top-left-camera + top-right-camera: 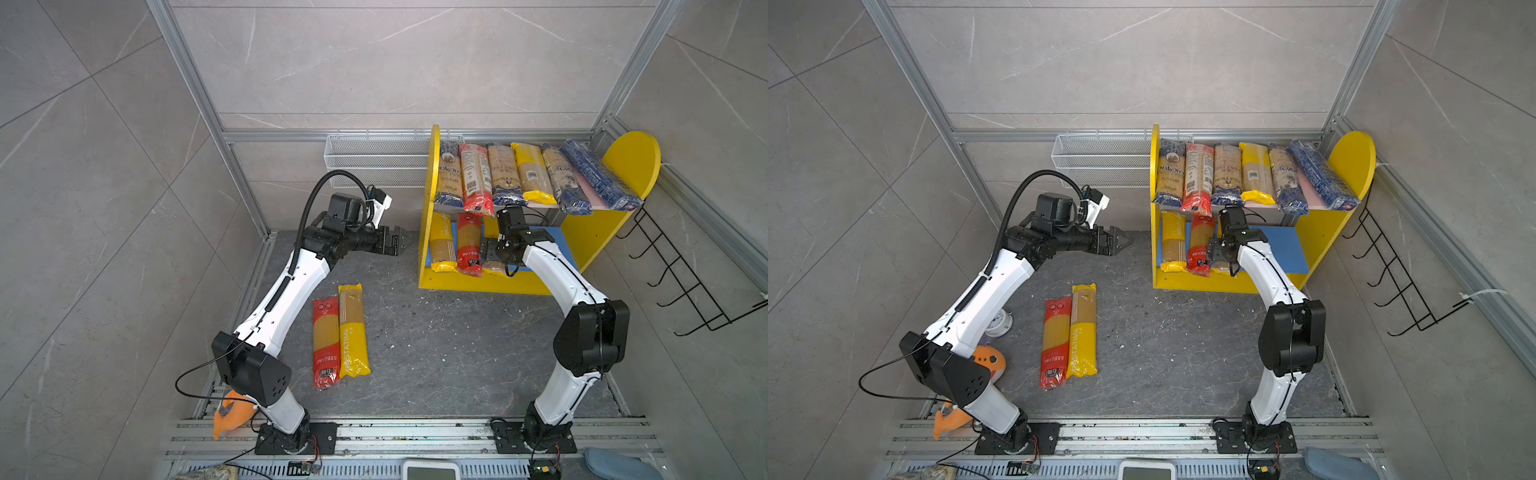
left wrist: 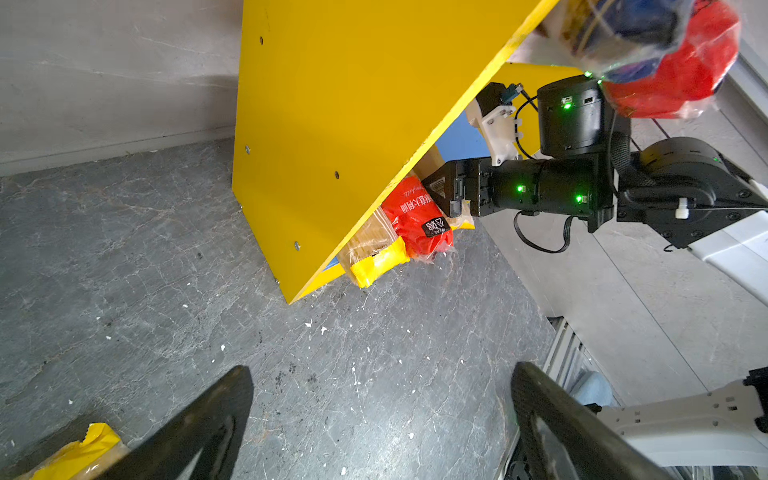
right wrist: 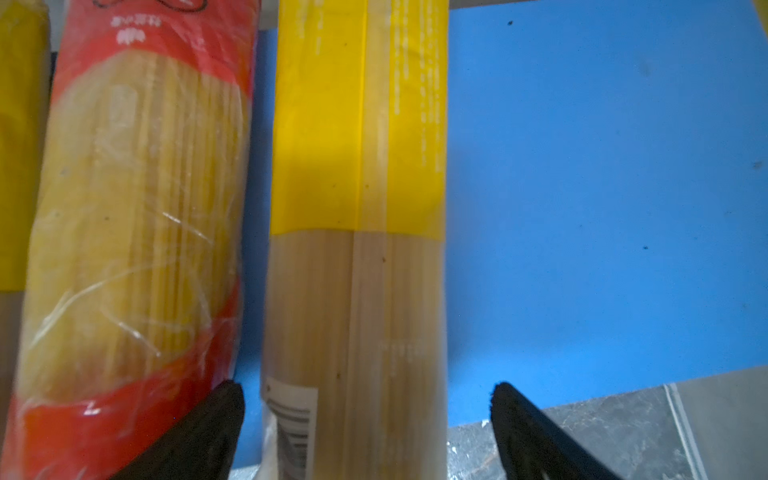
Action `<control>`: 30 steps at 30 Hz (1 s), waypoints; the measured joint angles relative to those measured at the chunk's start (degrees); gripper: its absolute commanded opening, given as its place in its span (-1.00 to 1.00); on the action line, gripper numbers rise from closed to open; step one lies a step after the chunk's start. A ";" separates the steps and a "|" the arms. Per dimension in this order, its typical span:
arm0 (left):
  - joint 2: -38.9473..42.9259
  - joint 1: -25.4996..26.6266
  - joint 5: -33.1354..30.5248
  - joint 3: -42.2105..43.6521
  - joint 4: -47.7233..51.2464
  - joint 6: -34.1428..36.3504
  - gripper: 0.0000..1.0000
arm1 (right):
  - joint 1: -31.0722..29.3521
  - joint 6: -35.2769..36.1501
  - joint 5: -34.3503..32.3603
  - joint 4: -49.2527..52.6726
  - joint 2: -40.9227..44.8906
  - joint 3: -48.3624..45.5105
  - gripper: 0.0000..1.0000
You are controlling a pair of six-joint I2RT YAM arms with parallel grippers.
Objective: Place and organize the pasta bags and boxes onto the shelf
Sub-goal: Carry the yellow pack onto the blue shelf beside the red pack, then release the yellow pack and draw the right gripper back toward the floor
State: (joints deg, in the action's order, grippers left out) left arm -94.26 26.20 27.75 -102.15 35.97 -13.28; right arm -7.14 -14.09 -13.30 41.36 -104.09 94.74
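Note:
The shelf [image 1: 428, 232] [image 1: 1155, 232] stands at the back right, with several pasta bags [image 1: 532, 174] lying in a row on its pink upper board. On the blue lower board [image 3: 582, 166] lie a yellow bag [image 1: 441, 243], a red bag [image 3: 137, 208] and a yellow-ended bag [image 3: 357, 208]. My right gripper [image 3: 368, 399] [image 1: 488, 249] is open and straddles that last bag, both fingers clear of it. A red bag [image 1: 325, 343] and a yellow bag [image 1: 352, 330] lie side by side on the floor. Left of the shelf's side panel [image 2: 353, 124], my left gripper [image 2: 382, 370] [image 1: 403, 243] hangs open and holds nothing.
A white wire mesh basket [image 1: 374, 160] hangs on the back wall beside the shelf. A black wire hook rack [image 1: 681, 282] is on the right wall. An orange toy [image 1: 228, 415] lies by the left arm's base, a blue cloth [image 1: 619, 461] at the front right.

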 measured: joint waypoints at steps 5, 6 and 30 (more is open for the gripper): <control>2.03 0.00 -0.63 2.62 0.00 -0.20 1.00 | 0.39 -0.04 -0.39 -1.01 3.52 -2.60 0.96; 2.69 0.00 -0.66 3.23 0.00 -0.24 1.00 | 0.44 -0.07 -0.37 -1.11 4.48 -3.15 0.96; 27.87 0.00 -6.14 35.41 -2.95 -7.63 1.00 | -7.65 -5.29 5.64 2.97 33.18 -27.74 0.99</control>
State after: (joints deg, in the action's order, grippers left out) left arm -66.39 26.20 21.61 -66.74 33.01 -20.91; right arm -14.79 -19.38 -7.66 44.34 -70.91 67.00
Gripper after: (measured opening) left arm 0.997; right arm 0.995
